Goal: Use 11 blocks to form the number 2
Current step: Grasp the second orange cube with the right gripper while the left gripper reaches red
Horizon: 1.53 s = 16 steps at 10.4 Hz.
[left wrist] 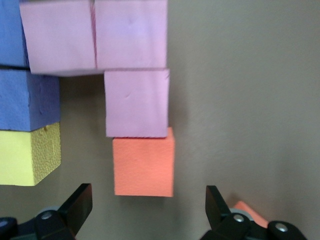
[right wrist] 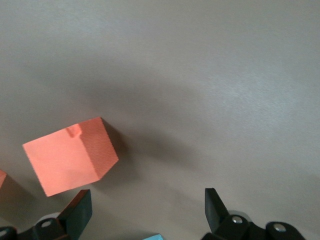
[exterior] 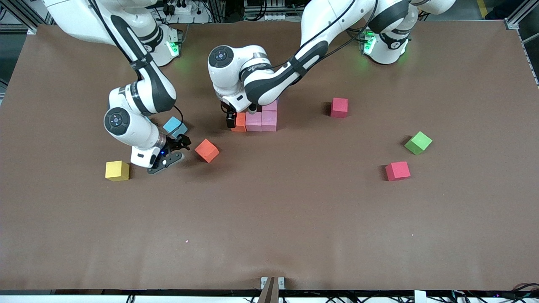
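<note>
A partial figure of touching cubes lies mid-table: an orange cube (exterior: pixel 239 123), pink cubes (exterior: pixel 261 121), and in the left wrist view purple cubes (left wrist: pixel 25 97) and a yellow cube (left wrist: pixel 27 152) beside the pink cubes (left wrist: pixel 135 100) and the orange cube (left wrist: pixel 144 161). My left gripper (exterior: pixel 240 113) is open and empty over that orange cube; its fingertips (left wrist: pixel 80 205) stand clear of it. My right gripper (exterior: pixel 174 152) is open and empty well above the table, beside a loose orange cube (exterior: pixel 207 150), which also shows in the right wrist view (right wrist: pixel 70 155).
A loose yellow cube (exterior: pixel 117 170) lies toward the right arm's end. A light blue cube (exterior: pixel 174 126) sits close by the right wrist. Two red cubes (exterior: pixel 339 107) (exterior: pixel 397 171) and a green cube (exterior: pixel 418 142) lie toward the left arm's end.
</note>
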### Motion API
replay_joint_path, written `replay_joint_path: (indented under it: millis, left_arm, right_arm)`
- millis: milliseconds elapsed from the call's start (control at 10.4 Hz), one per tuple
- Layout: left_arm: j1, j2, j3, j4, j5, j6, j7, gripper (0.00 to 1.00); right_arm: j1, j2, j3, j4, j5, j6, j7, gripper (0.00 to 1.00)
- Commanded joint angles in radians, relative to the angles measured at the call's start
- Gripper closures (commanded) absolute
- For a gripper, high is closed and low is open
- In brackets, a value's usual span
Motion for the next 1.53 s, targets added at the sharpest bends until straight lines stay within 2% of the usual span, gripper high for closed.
replay_joint_path:
  millis: [0, 192, 383, 671, 863, 1246, 1342, 1438]
  left_arm:
    - [0.072, -0.083, -0.004, -0.045, -0.026, -0.074, -0.044, 0.00]
    - [0.162, -0.135, -0.012, -0.096, -0.024, -0.104, 0.014, 0.00]
    - [0.274, -0.177, -0.012, -0.157, -0.023, -0.101, 0.127, 0.00]
    - [0.458, -0.189, -0.012, -0.163, -0.020, -0.099, 0.305, 0.00]
    - [0.558, -0.191, -0.012, -0.183, -0.018, -0.098, 0.420, 0.00]
    - [0.740, -0.255, -0.015, -0.335, -0.018, -0.046, 0.682, 0.00]
    - [0.779, -0.275, -0.016, -0.376, -0.018, -0.023, 0.754, 0.00]
    - [0.816, -0.286, -0.024, -0.398, -0.018, -0.020, 0.855, 0.00]
  right_arm:
    - [0.002, 0.010, 0.048, 0.011, -0.001, 0.030, 0.008, 0.00]
    - [0.016, 0.027, 0.065, 0.011, -0.004, 0.070, 0.005, 0.00]
    - [0.065, 0.071, 0.065, -0.006, -0.002, 0.169, 0.008, 0.00]
    - [0.091, 0.094, 0.063, -0.026, -0.013, 0.204, 0.003, 0.00]
    - [0.101, 0.113, 0.062, -0.051, -0.073, 0.243, -0.003, 0.00]
    - [0.101, 0.126, 0.058, -0.078, -0.102, 0.282, -0.003, 0.00]
    - [0.101, 0.130, 0.057, -0.078, -0.102, 0.282, 0.000, 0.07]
    - [0.101, 0.128, 0.057, -0.077, -0.101, 0.280, 0.006, 0.26]
